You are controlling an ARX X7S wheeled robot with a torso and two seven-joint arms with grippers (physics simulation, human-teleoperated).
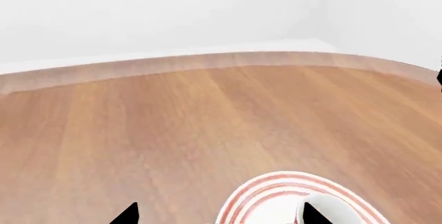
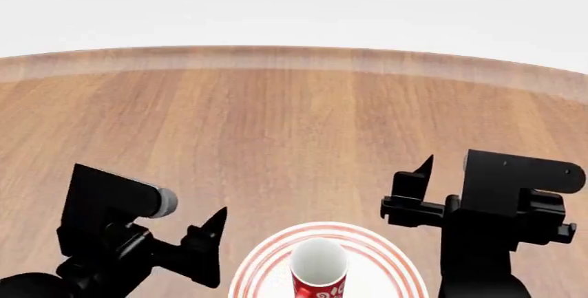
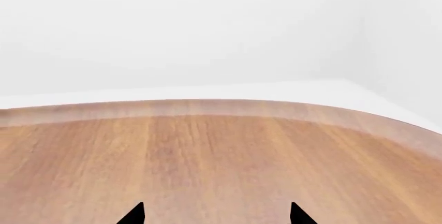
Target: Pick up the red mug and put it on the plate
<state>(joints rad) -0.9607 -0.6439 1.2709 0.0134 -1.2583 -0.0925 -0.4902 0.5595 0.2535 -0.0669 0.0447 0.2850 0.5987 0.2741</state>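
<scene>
There are no words or numbers to read in full here. The red mug [image 2: 319, 279] has white marks on its side (script letters, only partly in view).

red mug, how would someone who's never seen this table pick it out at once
Start at the wooden table and drop to its near edge, between the two arms. There a white plate ringed in red holds the red mug, upright with a white inside. It is the only cup in view.
</scene>
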